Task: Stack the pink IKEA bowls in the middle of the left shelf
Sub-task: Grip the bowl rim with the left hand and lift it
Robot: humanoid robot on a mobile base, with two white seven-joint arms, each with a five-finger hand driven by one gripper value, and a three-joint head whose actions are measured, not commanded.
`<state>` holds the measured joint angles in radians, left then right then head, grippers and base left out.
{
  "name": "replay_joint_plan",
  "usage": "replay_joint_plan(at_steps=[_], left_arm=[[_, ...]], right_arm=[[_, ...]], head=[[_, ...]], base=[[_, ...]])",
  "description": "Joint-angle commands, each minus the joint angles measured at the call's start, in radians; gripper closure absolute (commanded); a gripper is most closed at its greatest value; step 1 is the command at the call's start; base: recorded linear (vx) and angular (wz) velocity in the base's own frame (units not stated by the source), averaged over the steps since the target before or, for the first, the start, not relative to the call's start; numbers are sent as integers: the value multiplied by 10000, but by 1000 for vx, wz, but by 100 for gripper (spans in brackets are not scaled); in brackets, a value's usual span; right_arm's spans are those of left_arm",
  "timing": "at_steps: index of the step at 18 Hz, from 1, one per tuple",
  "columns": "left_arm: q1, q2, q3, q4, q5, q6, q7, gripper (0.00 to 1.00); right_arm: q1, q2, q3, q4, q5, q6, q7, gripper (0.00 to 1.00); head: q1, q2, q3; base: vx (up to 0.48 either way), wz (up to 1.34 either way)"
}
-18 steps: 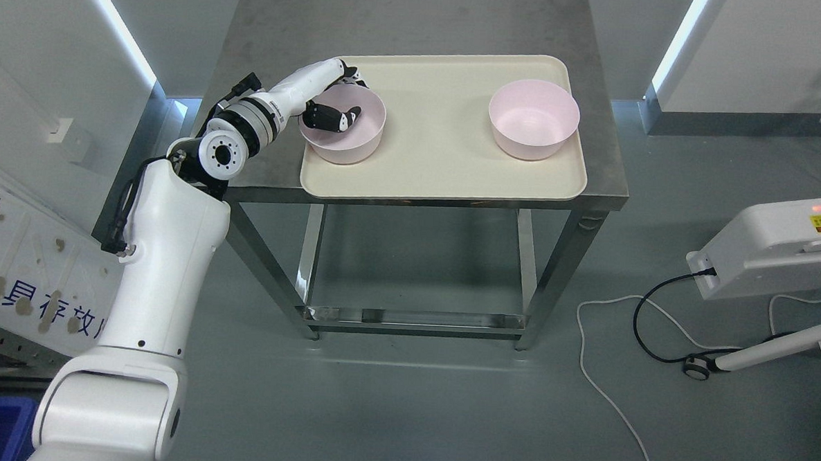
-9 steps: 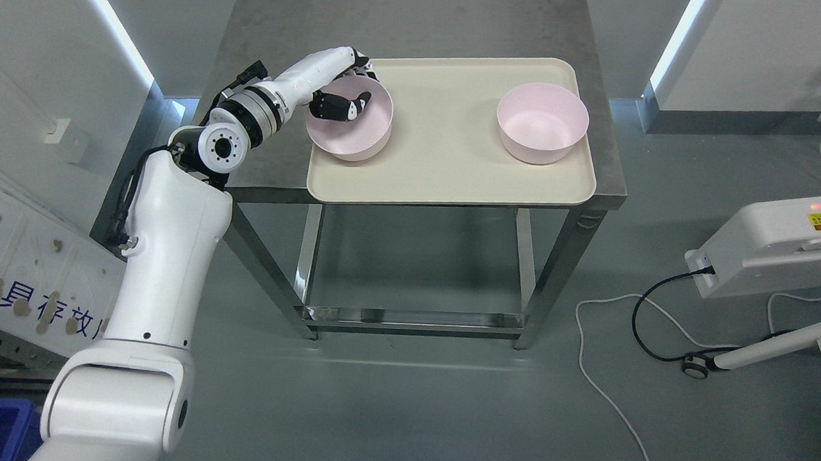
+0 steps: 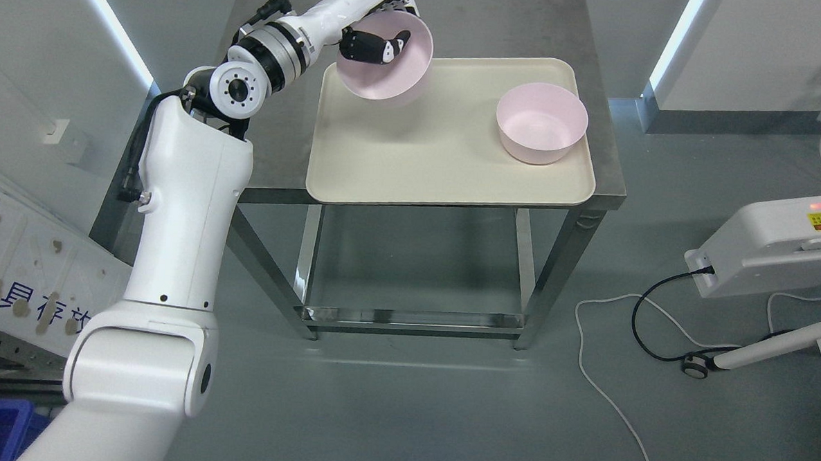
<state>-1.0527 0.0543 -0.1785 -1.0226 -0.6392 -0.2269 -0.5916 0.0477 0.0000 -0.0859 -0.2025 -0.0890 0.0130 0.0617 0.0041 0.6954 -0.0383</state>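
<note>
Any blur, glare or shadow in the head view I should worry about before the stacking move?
Head view: lifted bowl in the left hand slightly motion-soft, casting a faint shadow on the tray; second bowl sharp; wall light strips blown out.

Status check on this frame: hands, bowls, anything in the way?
Left hand shut on held bowl, above the tray. Second bowl sits on the tray's right. Right hand not visible. Nothing between the bowls.

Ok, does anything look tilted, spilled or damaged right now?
Only the pink bowl held in the left hand: it is tilted, clear of the cream plastic tray. The other pink bowl sits upright. Nothing spilled or broken.
</note>
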Motion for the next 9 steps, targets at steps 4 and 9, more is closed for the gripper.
replay_joint_plan(at_steps=[4, 9], left_arm=[[-1759, -369, -6385, -52, 3274, 1484, 1188, 98], [-1760, -369, -7480, -6, 3861, 1792, 2386, 97]], right_arm=[[14, -174, 0, 0, 0, -7, -3, 0], [-2, -174, 0, 0, 0, -7, -3, 0]], head=[[0, 0, 0], [0, 0, 0]], base=[[0, 0], [0, 0]])
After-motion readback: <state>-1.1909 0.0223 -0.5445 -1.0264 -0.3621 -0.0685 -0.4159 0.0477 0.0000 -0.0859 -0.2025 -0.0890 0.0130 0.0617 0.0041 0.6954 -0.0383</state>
